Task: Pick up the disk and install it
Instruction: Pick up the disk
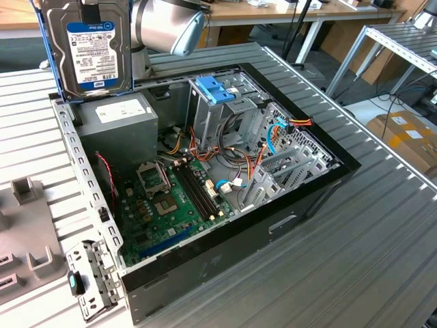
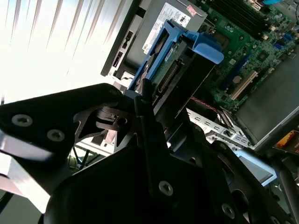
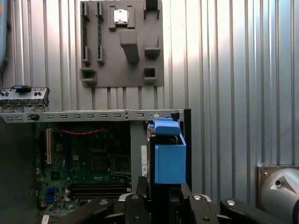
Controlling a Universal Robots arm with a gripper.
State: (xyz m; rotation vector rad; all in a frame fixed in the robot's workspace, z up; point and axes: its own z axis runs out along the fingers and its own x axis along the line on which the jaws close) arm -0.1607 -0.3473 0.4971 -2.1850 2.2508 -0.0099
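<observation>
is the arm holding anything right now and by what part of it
Yes: the disk, in its blue carrier, hangs upright over the open computer case. The tool grips it at its top end, the end nearest the wrist.

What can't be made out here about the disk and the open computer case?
1. Exterior view: top of the disk, cut off by the upper edge.
2. First wrist view: its label, hidden edge-on behind the blue carrier.
3. Second wrist view: its near end, covered by the gripper.
4. Exterior view: inside of the drive cage, hidden under its blue top.
</observation>
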